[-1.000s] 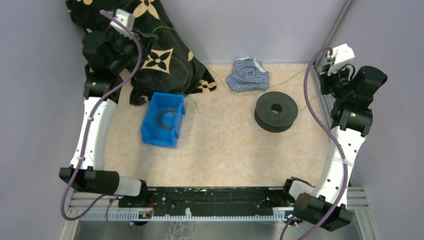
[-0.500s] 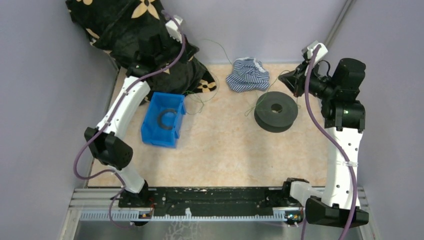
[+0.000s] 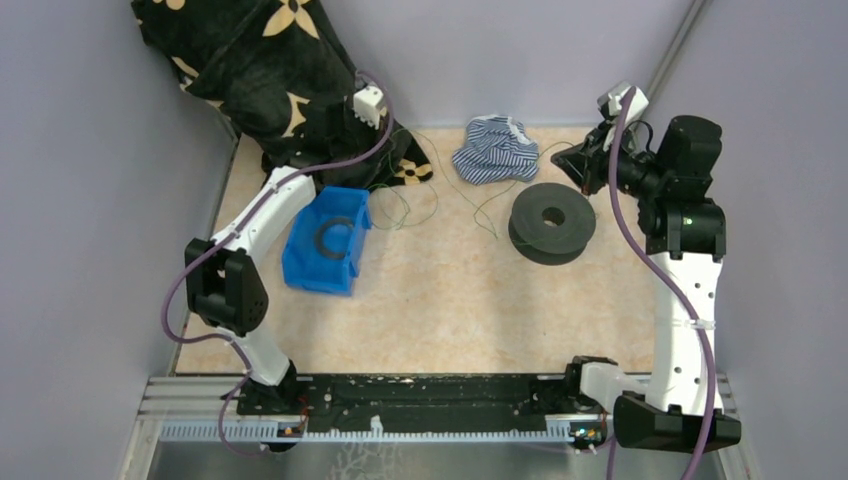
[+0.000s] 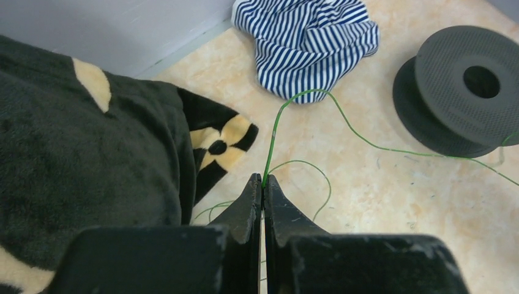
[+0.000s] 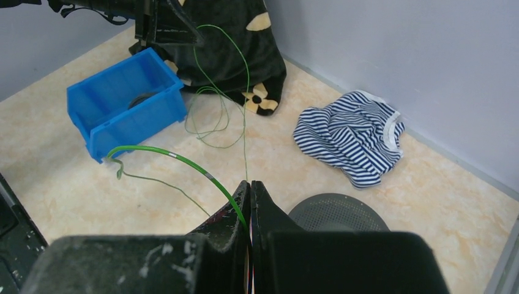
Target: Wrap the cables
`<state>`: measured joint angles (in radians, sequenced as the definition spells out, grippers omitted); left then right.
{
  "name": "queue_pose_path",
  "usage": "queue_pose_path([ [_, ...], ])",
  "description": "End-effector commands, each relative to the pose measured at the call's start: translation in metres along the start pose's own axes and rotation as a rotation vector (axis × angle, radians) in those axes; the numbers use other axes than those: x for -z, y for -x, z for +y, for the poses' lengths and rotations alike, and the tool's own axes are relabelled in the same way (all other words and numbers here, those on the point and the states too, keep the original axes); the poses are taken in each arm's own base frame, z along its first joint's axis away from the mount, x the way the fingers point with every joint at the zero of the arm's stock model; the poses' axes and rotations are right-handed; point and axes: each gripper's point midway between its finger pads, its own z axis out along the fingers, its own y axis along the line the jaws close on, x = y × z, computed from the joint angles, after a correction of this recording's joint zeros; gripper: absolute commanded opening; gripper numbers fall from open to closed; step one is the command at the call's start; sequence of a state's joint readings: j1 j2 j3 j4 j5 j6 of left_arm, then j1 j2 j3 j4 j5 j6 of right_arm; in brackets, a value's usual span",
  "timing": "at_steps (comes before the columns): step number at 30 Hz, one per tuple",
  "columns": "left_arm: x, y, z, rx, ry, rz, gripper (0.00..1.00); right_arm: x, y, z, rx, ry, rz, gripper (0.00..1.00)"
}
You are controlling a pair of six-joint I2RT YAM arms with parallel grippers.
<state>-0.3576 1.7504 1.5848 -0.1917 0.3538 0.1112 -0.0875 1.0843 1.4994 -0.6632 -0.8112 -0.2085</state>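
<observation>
Arms just swung inward; left hand (image 4: 262, 181) and right hand (image 5: 250, 186) both pinch the green cable (image 5: 147, 147), ready for winding.

We see our right gripper (image 5: 250, 195) pinched tight on the cable (image 5: 153, 149) — a bright green arc bends from the jaws toward the bin (image 5: 138, 116), ending just in front of it. Thinner loops lie right of the bin. Behind it, a black blanket (image 5: 238, 49); far right of it, a striped cloth (image 5: 352, 138) — and, nearer us, a spool (image 5: 336, 214).
</observation>
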Motion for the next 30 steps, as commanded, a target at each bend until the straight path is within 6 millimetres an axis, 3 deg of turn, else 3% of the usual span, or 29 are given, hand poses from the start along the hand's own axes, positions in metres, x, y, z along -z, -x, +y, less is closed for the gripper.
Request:
queue_pose_path([
  [1,0.019,0.035,0.011,-0.113,0.082,-0.107,0.02,-0.001,0.002,0.004,0.018,0.002,0.004,0.0],
  [12,0.024,0.028,0.018,-0.164,0.116,-0.107,0.02,0.002,-0.003,0.008,0.007,-0.009,0.028,0.0],
  [19,0.034,0.011,0.004,-0.195,0.061,-0.083,0.03,0.002,-0.003,0.005,0.013,-0.029,0.028,0.0],
  [25,0.054,0.0,-0.01,-0.266,0.013,-0.068,0.03,0.001,-0.002,0.005,0.008,-0.023,0.025,0.0],
  [30,0.072,-0.018,-0.035,-0.344,-0.11,-0.033,0.04,-0.001,-0.004,0.007,0.006,-0.017,0.028,0.0],
])
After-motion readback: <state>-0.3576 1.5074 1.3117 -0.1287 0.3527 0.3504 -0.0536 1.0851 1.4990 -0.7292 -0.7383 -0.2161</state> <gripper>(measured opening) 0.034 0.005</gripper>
